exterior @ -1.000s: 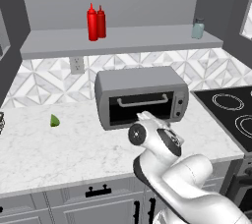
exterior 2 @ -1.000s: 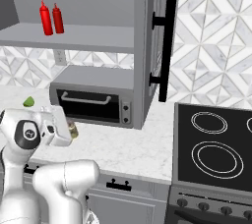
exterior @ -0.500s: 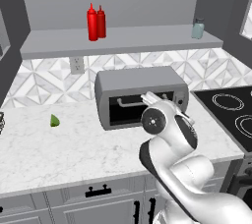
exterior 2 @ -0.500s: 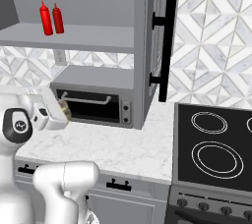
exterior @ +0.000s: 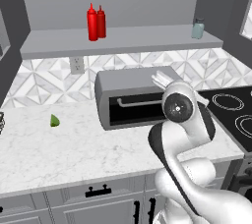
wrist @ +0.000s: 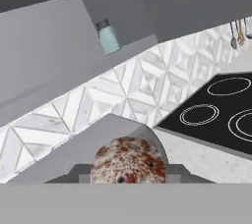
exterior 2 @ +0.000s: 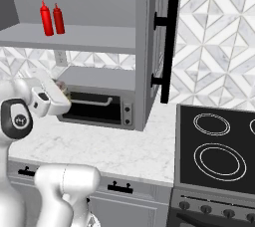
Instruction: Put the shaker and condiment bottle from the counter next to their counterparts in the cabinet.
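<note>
My gripper is shut on the shaker, whose speckled round top sits between the fingers in the hand view. From the right base the shaker shows as a small piece at the hand's tip, level with the toaster oven's top. The pale teal-grey shaker stands at the right end of the cabinet shelf, above and ahead of the hand. Two red squeeze bottles stand side by side on the shelf's left part; I cannot tell which is the condiment bottle.
A grey toaster oven sits on the marble counter right behind my arm. The black stove lies to the right. An open cabinet door with a black handle hangs beside the shelf. A green lime wedge lies at the left.
The arm has lifted the hand and the shaker from in front of the oven door up to the level of the oven's top. The jaws have stayed shut.
</note>
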